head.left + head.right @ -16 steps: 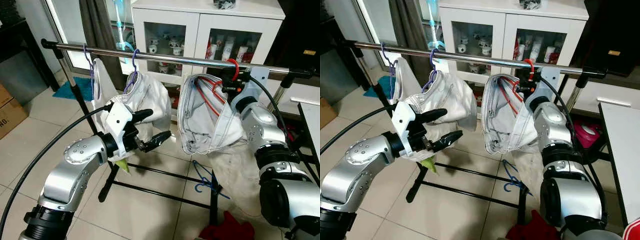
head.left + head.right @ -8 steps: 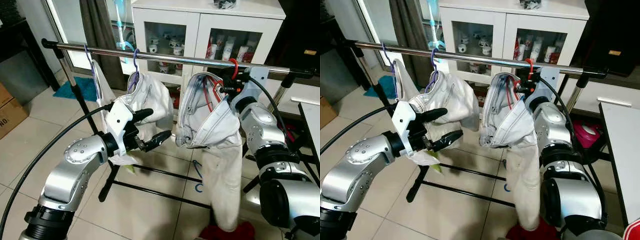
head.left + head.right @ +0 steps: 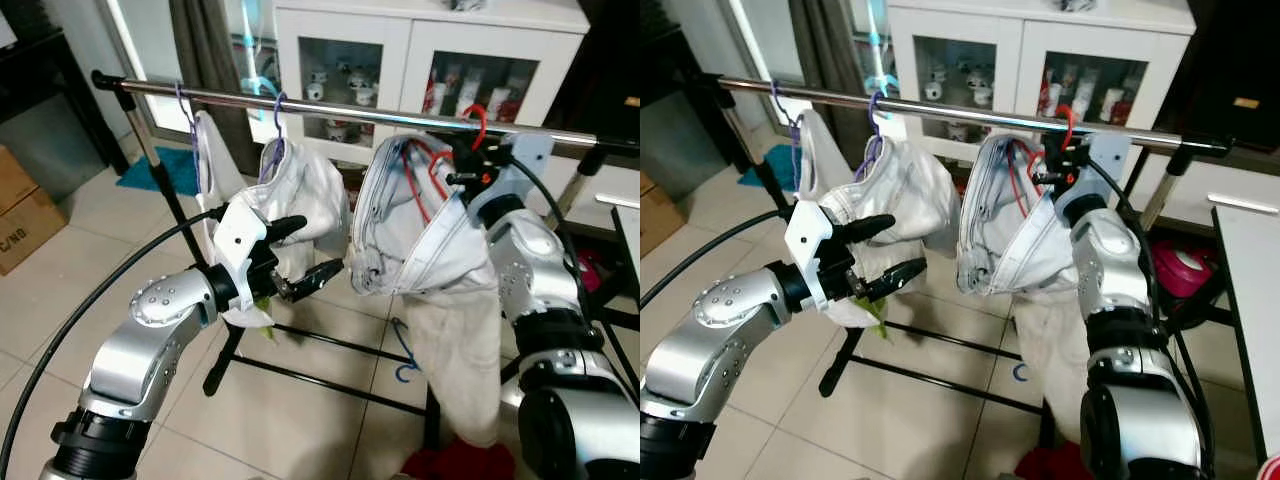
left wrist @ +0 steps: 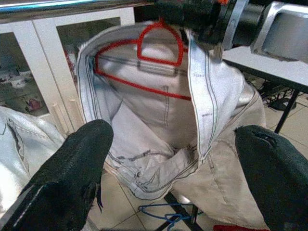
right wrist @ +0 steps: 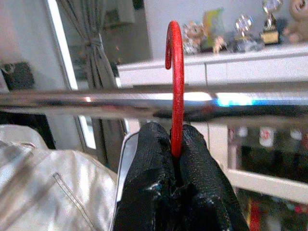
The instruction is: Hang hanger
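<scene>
Head views
Rail: a chrome rail (image 3: 330, 108) runs level across the scene on a black-legged rack, ending in a black cap at the robot's left.
Red hanger: the red hanger (image 3: 478, 122) has its hook curving over the rail near the rail's right part; its stem runs upright, and its bar slants down inside the waistband of the pale trousers (image 3: 430, 250), whose legs hang toward the floor.
Right gripper: the right gripper (image 3: 468, 172) sits just under the rail, fingers pinched on the hanger's stem.
Left gripper: the left gripper (image 3: 300, 260) is held lower, between the two white garments, its fingers spread and holding nothing.
Room on the rail: a purple hanger (image 3: 278, 120) with a white garment (image 3: 300, 195) hangs left of the red one, with bare rail between them; another white piece hangs further left.
Floor: a blue hanger (image 3: 405, 355) lies on the tiles under the rack; a red cloth (image 3: 450, 465) lies at the trousers' foot.
Behind: a white glass-door cabinet (image 3: 400, 60) stands close behind the rail.

Left wrist view
Fingers: two black fingers (image 4: 72, 173) stand wide apart, framing the trousers (image 4: 159, 139).
Hanger: its red bar (image 4: 144, 84) runs slantwise across the open waistband.

Right wrist view
Grip: both fingers (image 5: 154, 163) are pressed together on the red stem (image 5: 175, 86).
Hook: it rises upright across the rail (image 5: 96, 103), its tip curled above it.
</scene>
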Robot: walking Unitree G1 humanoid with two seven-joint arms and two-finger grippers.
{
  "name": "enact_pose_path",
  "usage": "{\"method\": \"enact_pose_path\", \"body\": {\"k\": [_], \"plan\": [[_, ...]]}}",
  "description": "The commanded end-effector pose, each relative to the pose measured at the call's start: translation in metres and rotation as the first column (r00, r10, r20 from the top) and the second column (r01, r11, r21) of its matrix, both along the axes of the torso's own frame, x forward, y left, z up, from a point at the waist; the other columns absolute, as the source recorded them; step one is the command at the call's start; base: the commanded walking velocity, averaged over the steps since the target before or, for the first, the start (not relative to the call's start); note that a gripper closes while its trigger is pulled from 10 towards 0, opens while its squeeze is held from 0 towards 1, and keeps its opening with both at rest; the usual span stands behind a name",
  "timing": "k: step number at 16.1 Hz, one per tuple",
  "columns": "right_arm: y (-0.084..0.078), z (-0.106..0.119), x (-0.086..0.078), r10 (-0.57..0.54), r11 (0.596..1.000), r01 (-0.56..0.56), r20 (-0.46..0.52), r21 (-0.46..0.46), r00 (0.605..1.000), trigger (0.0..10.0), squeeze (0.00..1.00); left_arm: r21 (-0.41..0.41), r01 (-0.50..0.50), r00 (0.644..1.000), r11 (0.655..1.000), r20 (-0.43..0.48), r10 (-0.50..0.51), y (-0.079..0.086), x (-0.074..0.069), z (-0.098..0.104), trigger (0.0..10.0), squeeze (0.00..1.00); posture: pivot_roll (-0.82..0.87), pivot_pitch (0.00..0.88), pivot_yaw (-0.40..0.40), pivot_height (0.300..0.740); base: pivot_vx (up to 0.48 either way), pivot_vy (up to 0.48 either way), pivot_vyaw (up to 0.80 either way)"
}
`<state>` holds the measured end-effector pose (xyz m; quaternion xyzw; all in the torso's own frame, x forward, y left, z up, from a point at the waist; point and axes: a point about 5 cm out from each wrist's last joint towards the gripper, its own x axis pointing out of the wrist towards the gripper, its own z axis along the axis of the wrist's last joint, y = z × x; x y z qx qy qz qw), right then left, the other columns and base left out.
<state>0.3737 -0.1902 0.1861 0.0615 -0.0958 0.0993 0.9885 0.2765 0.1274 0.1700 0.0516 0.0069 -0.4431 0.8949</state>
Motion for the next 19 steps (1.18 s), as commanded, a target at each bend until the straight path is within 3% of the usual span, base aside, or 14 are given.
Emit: {"method": "enact_pose_path", "body": {"k": [1,4,6,7,10,13,14,19], "plan": [[0.003,0.022,-0.003,0.016,1.000,-0.017,0.122,0.001,0.992,0.0,0.00,0.012,-0.003,1.000,1.000,0.021,0.003,0.000,0.002,0.004,10.0,0.44,-0.11,0.000,0.066,0.740,0.000,0.000,0.00],[0.008,0.022,-0.015,0.037,0.999,-0.036,0.161,-0.011,0.986,0.0,0.00,0.014,-0.043,0.999,0.999,0.029,0.043,0.002,0.005,0.003,10.0,0.43,-0.11,0.000,0.066,0.740,0.000,0.000,0.00],[0.012,0.014,-0.027,0.053,0.998,-0.049,0.130,-0.040,0.990,0.0,0.00,0.013,-0.157,0.987,0.988,0.027,0.156,0.009,0.012,0.001,10.0,0.39,-0.11,0.000,0.059,0.740,0.000,0.000,0.00],[0.011,0.007,-0.036,0.047,0.998,-0.043,0.108,-0.037,0.993,0.0,0.00,0.017,-0.198,0.980,0.980,0.020,0.198,0.013,0.013,-0.001,10.0,0.00,-0.11,0.000,0.045,0.740,0.000,0.000,0.00],[0.011,-0.007,-0.058,0.023,0.999,-0.022,0.043,-0.040,0.999,0.0,0.00,0.038,-0.251,0.968,0.967,0.007,0.251,0.021,0.009,-0.009,10.0,0.00,-0.11,0.000,0.036,0.740,0.000,0.000,0.00],[0.021,-0.029,-0.089,-0.032,0.999,0.030,-0.077,-0.027,0.996,0.0,0.00,0.110,-0.382,0.924,0.917,0.023,0.382,0.033,0.006,-0.026,10.0,0.00,-0.12,0.000,0.042,0.740,0.000,0.000,0.00],[0.021,-0.036,-0.097,-0.114,0.993,0.112,-0.134,-0.023,0.984,10.0,0.00,0.106,-0.404,0.915,0.909,0.033,0.403,0.034,0.004,-0.028,10.0,0.00,-0.13,0.000,0.046,0.740,0.000,0.000,0.00],[0.018,-0.049,-0.118,-0.238,0.971,0.236,-0.253,-0.037,0.938,10.0,0.00,0.055,-0.434,0.901,0.899,0.031,0.433,0.023,-0.003,-0.036,10.0,0.00,-0.16,0.000,0.041,0.740,0.000,0.000,-0.16]]}}
